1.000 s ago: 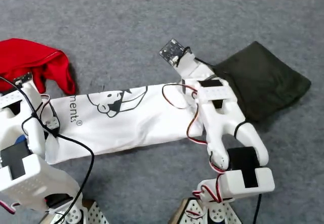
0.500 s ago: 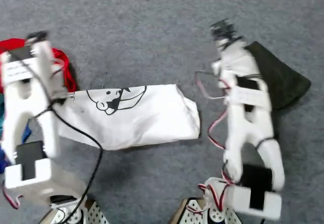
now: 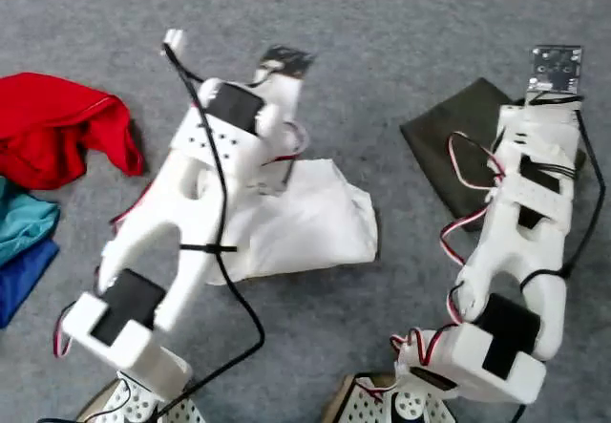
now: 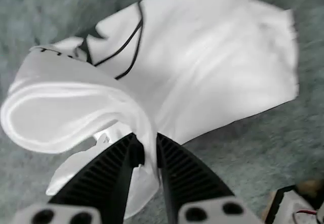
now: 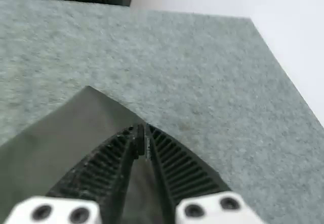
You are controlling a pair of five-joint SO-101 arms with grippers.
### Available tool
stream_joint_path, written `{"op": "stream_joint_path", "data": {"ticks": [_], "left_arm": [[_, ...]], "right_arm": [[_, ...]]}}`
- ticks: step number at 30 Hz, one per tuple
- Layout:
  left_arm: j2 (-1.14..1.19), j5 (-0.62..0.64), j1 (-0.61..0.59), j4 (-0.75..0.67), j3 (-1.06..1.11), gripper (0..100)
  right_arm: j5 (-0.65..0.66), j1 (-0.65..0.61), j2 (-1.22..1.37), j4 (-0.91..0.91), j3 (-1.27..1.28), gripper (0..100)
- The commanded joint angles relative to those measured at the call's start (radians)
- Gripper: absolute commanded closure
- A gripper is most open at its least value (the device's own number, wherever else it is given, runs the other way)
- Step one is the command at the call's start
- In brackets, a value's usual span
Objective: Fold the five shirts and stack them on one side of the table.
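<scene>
Taking the table's far edge as twelve o'clock, the white shirt (image 3: 320, 222) lay near the middle of the grey table (image 3: 382, 41), partly folded over on itself. The left arm (image 3: 181, 213) stretched from about seven o'clock toward the centre. Its left gripper (image 4: 150, 145) was pinching a doubled fold of that white cloth, and the fabric looped up from the jaws in a soft roll. A black line drawing showed on the shirt near the roll.

At three o'clock sat the dark green shirt (image 3: 444, 146), folded and flat. The right arm (image 3: 525, 222) ran up from five o'clock along its outer side. In the wrist view, the right gripper (image 5: 143, 135) had its jaws pressed together at the edge of the dark cloth. I couldn't tell whether any cloth was caught between them.

At ten o'clock the red shirt (image 3: 57, 127) lay crumpled. Just below it, at nine, the teal shirt (image 3: 24, 222) and the blue shirt (image 3: 14, 275) lay bunched at the table's edge.
</scene>
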Motion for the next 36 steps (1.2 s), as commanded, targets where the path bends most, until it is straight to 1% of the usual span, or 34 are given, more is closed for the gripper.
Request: {"op": "stream_joint_path", "data": {"ticks": [1, 5, 9, 14, 22, 24, 28, 30, 33, 36], "left_arm": [[0.084, 0.052, 0.051, 0.002, -0.150, 98], [0.248, 0.103, 0.100, 0.017, -0.296, 98], [0.395, 0.106, 0.163, 0.074, -0.446, 98], [0.527, 0.106, 0.215, 0.091, -0.577, 98], [0.613, 0.107, 0.262, 0.091, -0.634, 98], [0.618, 0.150, 0.262, 0.091, -0.634, 95], [0.607, 0.345, 0.230, 0.092, -0.634, 74], [0.567, 0.416, 0.190, 0.092, -0.646, 69], [0.483, 0.402, 0.114, 0.092, -0.678, 70], [0.398, 0.351, 0.020, 0.092, -0.718, 74]], "right_arm": [[0.000, 0.025, 0.016, 0.003, -0.079, 96.8], [0.000, 0.025, 0.015, 0.009, -0.079, 96.8], [0.002, 0.025, 0.015, 0.009, -0.079, 96.8], [0.003, 0.025, 0.015, 0.009, -0.077, 96.8], [-0.002, 0.016, 0.015, 0.009, -0.076, 96.6], [-0.002, 0.016, 0.016, 0.009, -0.076, 96.6], [0.002, 0.007, 0.019, 0.009, -0.076, 96.6], [0.005, -0.001, 0.021, 0.025, -0.074, 96.6], [0.006, -0.022, 0.015, 0.064, -0.077, 96.6], [0.020, -0.045, 0.013, 0.094, -0.084, 96.6]]}}
